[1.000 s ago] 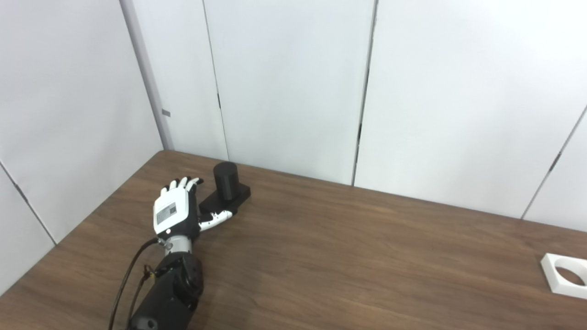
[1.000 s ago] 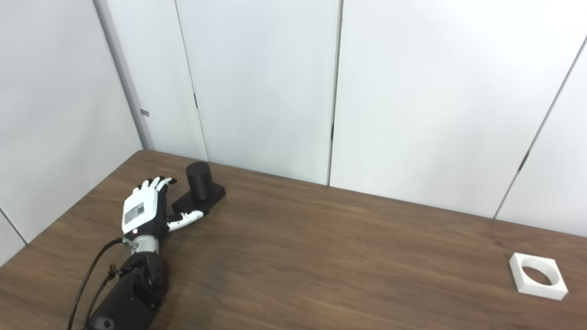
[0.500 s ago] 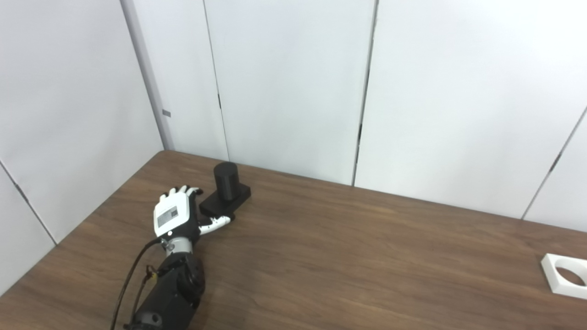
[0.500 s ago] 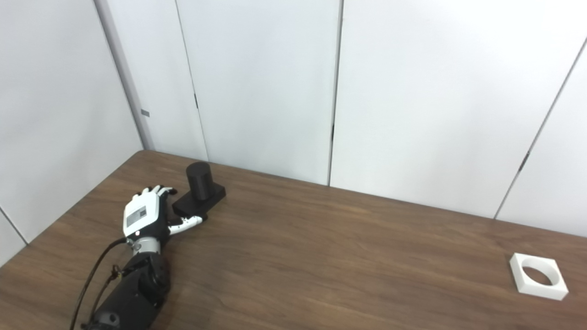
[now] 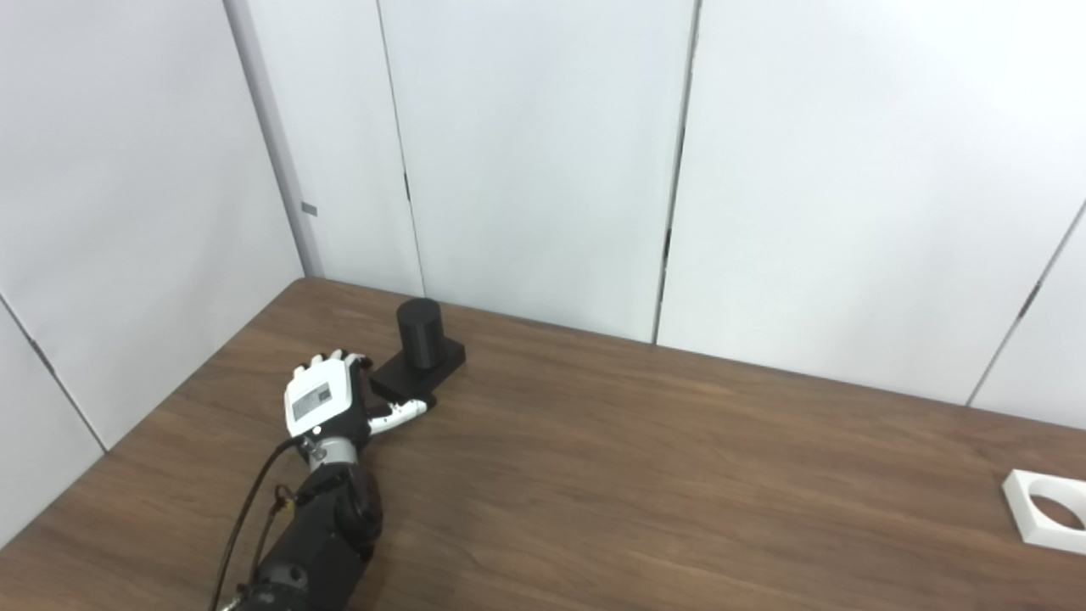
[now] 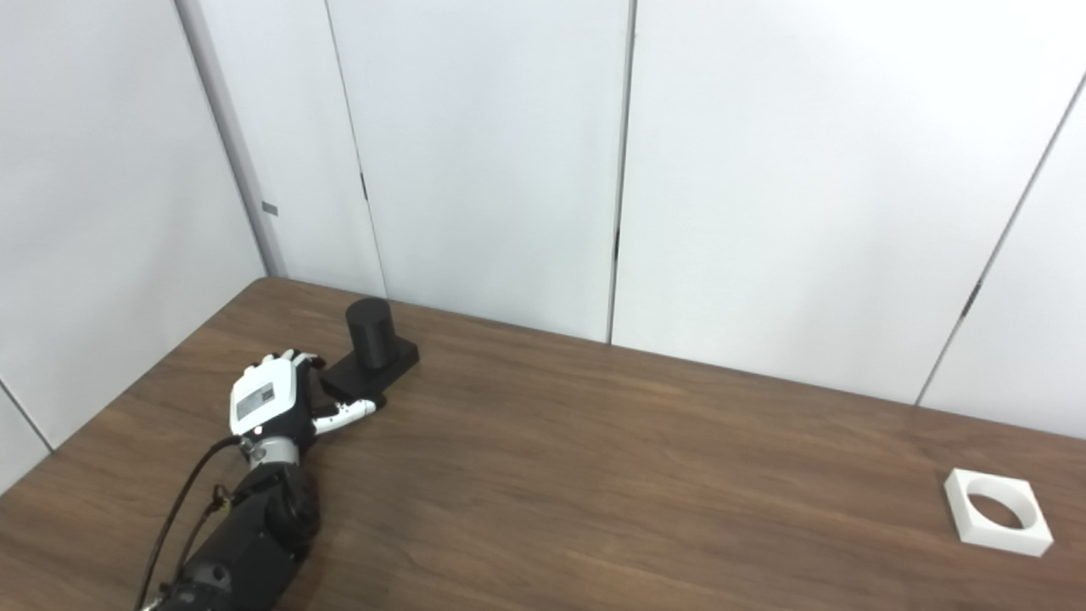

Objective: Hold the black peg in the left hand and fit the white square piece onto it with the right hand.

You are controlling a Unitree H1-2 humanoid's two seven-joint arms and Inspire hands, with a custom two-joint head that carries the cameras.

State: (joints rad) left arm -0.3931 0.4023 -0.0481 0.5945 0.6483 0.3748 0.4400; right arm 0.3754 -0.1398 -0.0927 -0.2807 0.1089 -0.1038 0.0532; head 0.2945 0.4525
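A black peg [image 5: 420, 333], a short upright cylinder on a flat black square base, stands near the table's far left corner. My left hand [image 5: 327, 402] lies low just left of that base, back upward, fingers spread beside the base's near-left edge and thumb stretched along its front. It holds nothing. The white square piece [image 6: 998, 512] with a round hole lies flat at the table's far right. My right hand is out of both views.
The brown wooden table [image 5: 645, 475] is boxed in by white wall panels at the back and left. A black cable [image 5: 246, 518] runs along my left forearm.
My left hand has sunk lower toward the tabletop and drawn in slightly beside the peg's base. The peg and the white piece stay put.
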